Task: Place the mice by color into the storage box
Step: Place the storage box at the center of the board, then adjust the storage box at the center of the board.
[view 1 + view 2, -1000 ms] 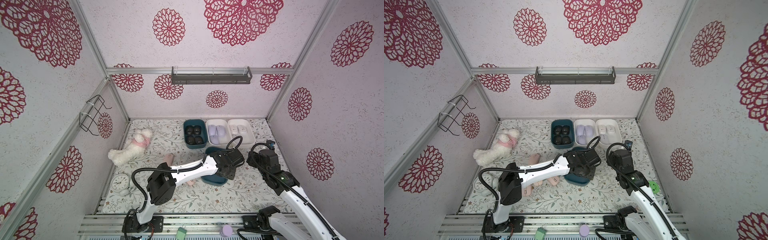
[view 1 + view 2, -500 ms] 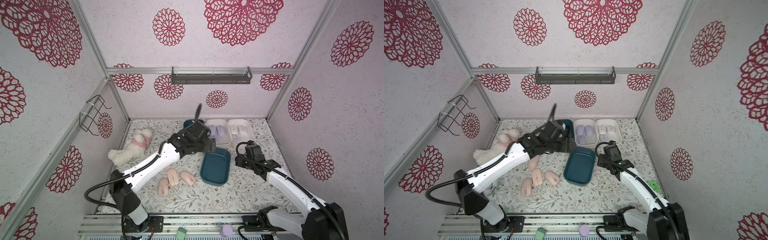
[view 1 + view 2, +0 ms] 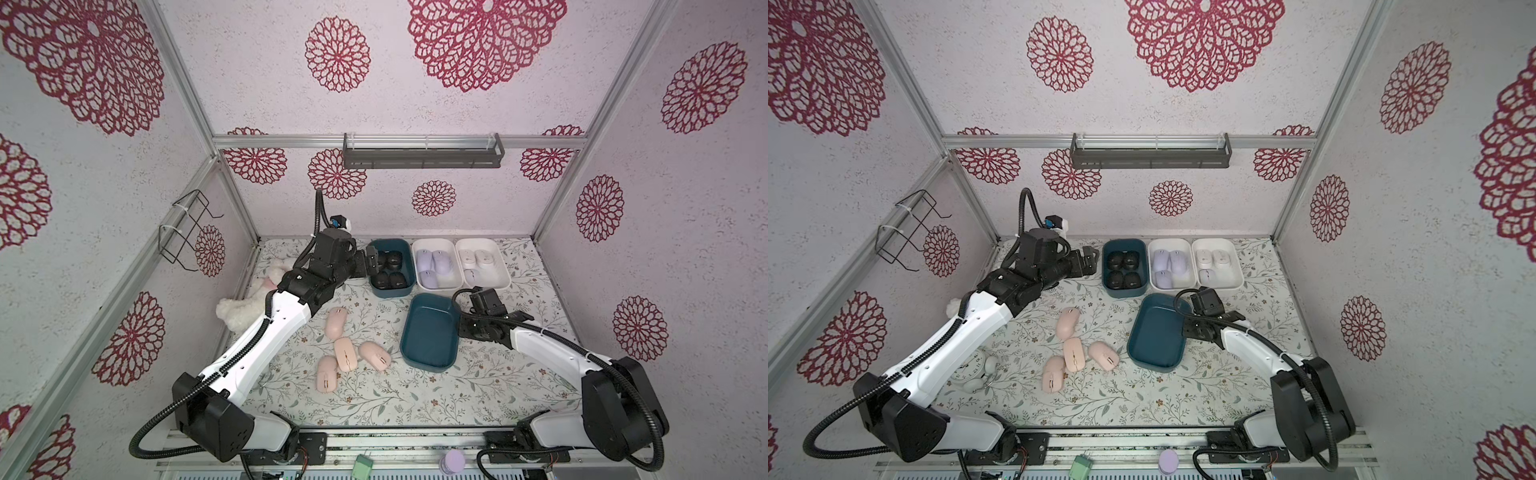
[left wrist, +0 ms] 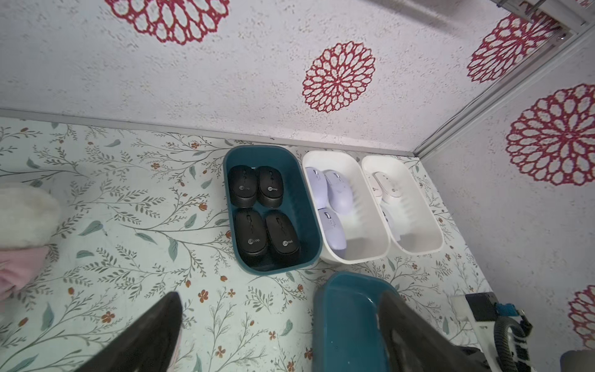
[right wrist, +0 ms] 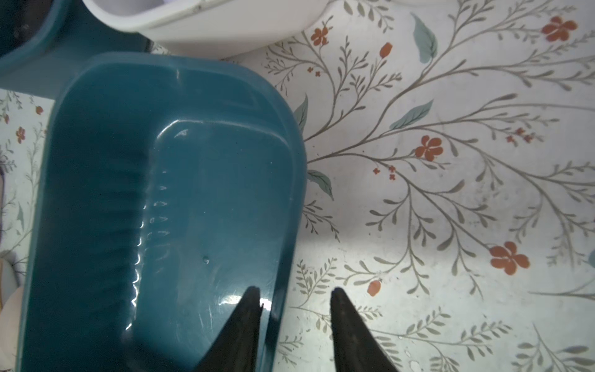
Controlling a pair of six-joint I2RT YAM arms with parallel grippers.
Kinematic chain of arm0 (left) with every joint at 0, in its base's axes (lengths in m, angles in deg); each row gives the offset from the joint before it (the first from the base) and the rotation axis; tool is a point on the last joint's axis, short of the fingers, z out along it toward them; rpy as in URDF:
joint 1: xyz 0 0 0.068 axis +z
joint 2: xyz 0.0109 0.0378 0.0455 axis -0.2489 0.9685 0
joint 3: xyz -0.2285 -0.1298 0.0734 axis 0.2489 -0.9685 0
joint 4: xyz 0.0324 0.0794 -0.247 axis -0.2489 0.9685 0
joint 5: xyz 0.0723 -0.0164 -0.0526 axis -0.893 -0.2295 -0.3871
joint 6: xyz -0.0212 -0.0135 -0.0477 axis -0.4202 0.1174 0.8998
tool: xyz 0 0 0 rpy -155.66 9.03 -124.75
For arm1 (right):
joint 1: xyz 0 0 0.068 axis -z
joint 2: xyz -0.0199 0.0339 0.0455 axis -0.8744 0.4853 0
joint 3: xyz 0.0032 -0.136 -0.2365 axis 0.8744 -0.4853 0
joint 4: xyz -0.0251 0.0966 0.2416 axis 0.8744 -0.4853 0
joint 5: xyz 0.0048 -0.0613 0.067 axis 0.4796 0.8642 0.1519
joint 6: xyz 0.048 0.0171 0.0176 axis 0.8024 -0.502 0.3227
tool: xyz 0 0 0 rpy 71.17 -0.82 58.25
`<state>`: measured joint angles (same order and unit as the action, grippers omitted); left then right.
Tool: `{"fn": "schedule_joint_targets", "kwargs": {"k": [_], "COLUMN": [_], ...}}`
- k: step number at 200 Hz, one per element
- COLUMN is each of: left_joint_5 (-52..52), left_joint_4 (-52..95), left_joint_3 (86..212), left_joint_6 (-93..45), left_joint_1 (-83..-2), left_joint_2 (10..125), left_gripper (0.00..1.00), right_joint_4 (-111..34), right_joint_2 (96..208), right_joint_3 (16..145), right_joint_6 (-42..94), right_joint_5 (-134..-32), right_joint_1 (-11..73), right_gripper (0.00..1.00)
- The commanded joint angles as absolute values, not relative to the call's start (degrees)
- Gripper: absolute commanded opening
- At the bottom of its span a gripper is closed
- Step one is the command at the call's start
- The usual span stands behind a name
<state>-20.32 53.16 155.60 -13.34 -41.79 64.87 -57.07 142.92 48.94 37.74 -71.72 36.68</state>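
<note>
The left gripper (image 3: 372, 262) has swung to mid-frame, spread and empty; the right gripper (image 5: 294, 290) is closing on the rim of the empty teal box (image 3: 430, 332), best held still for the pink mice (image 3: 345, 354).

We see left arm (image 3: 274, 328) and right arm (image 3: 540, 345) built alike: white link shells, black joint housings, black ribbed cable conduit run outside. Pincer fingers (image 5: 238, 338) matte black, tapering to points.

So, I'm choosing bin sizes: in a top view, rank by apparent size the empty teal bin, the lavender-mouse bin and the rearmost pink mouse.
1. empty teal bin, though it sits nearer
2. lavender-mouse bin
3. rearmost pink mouse
</note>
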Motion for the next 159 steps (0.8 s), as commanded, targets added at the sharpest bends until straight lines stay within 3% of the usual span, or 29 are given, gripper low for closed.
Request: {"fn": "schedule_joint_targets", "kwargs": {"k": [1, 45, 111, 133, 159], "left_joint_5": [-19.2, -20.4, -19.5, -20.1, -21.4], "left_joint_4": [51.7, 52.7, 53.0, 53.4, 54.1], "left_joint_3": [155.0, 153.1, 152.5, 152.4, 152.8], "left_joint_6": [-16.1, -16.0, -15.5, -15.5, -15.3], "left_joint_1": [-41.3, -41.1, -41.1, -41.0, -41.0], "left_joint_2": [64.9, 64.0, 62.6, 62.6, 62.7], "left_gripper": [0.97, 0.97, 0.97, 0.97, 0.97], "right_joint_4": [-56.5, -60.6, -64.1, -64.2, -66.0], "right_joint_2": [144.6, 144.8, 145.9, 147.2, 146.7], "right_joint_3": [51.5, 52.9, 55.2, 56.4, 58.3], "right_joint_6": [36.4, 33.9, 27.8, 27.7, 28.7], "right_joint_5": [-72.4, -70.6, -70.2, -70.6, -69.3], "right_joint_1": [36.3, 35.8, 33.8, 33.3, 32.6], "right_gripper": [0.28, 0.15, 0.08, 0.14, 0.29]}}
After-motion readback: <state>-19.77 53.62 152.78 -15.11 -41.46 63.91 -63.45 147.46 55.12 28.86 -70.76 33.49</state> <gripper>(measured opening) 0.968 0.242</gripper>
